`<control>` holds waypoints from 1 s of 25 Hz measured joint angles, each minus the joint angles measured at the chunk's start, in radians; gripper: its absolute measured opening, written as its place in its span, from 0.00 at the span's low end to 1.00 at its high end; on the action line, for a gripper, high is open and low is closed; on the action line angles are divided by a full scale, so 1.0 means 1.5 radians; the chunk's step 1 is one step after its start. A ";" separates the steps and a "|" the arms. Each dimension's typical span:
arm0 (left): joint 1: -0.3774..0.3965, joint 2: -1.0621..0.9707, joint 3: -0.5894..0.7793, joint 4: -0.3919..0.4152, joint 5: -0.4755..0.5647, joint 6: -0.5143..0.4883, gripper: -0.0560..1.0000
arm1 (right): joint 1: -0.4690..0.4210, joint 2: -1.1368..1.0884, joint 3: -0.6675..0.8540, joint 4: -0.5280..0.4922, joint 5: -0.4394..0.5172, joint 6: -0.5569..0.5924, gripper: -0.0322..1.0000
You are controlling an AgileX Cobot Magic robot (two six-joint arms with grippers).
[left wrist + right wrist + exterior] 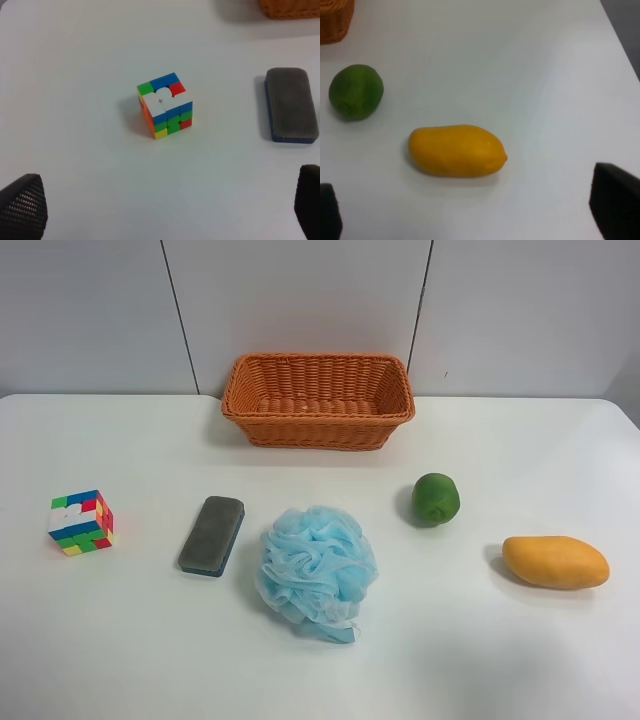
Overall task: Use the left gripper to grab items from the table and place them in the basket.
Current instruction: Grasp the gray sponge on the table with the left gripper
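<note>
basket (318, 400): woven orange wicker, ribbed | table (130, 650): smooth white, faint sheen | bath puff (316, 570): blue mesh netting | eraser block (211, 534): matt felt-like grey top | puzzle cube (165, 104): glossy plastic | mango (456, 150): smooth skin

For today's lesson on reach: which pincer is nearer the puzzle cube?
Left. The left pincer, open, faces the puzzle cube just ahead. The right pincer faces the mango, with no cube in its view.

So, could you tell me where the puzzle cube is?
In the exterior high view, the puzzle cube sits on the table at the far left, left of the grey eraser block and not touching it.
</note>
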State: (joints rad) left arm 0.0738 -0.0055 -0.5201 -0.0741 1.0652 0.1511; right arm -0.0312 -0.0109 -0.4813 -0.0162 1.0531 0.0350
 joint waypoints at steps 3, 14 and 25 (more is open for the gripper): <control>0.000 0.000 0.000 0.004 0.000 0.000 0.99 | 0.000 0.000 0.000 0.000 0.000 0.000 0.99; 0.000 0.157 -0.108 -0.009 0.033 0.000 0.99 | 0.000 0.000 0.000 0.000 0.000 0.000 0.99; -0.088 0.588 -0.324 0.020 0.042 -0.029 0.99 | 0.000 0.000 0.000 0.000 0.000 0.000 0.99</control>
State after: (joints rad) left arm -0.0582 0.8762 -1.0062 -0.0440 1.1284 0.1076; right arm -0.0312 -0.0109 -0.4813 -0.0162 1.0531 0.0350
